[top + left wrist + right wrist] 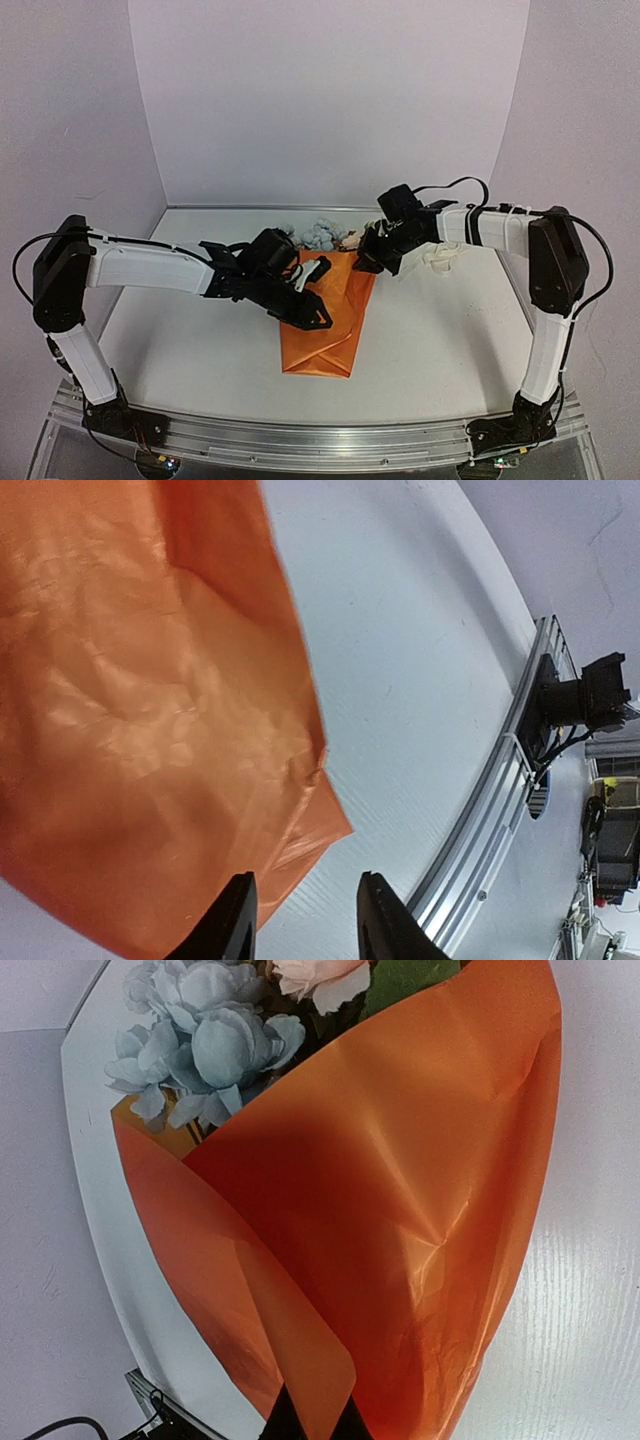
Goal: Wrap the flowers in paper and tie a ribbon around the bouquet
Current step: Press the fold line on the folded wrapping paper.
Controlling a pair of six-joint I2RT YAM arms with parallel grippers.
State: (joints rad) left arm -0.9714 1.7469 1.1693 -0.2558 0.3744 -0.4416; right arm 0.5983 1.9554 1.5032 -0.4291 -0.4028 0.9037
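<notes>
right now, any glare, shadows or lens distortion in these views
top external: even soft light, only faint shadows on the table; left wrist: the wide lens bends the rail into a curve, mild sheen on the paper; right wrist: dark shadow across the middle of the paper, glare by a crease, flowers sharp

**Paper** [322,320]: bright orange, plain, glossy. Its folds shade to deep red-orange, and a sliver of ochre-yellow inner face shows beside the blooms.

**Flowers** [205,1045]: pale blue blooms, one peach-pink bloom with a whitish petal, a green leaf, dark stems.

**Ribbon** [440,255]: cream-white; any print is too small to tell.

**Counter** [450,340]: white, with faint fine ribbing seen close up.

**Walls** [330,100]: pale lilac, unpatterned.

**Rail** [320,440]: silver metal.

**Left arm** [150,268], **right arm** [500,228]: white shells, black joints, black cables.

**Jaws**: matte black on both arms.
</notes>
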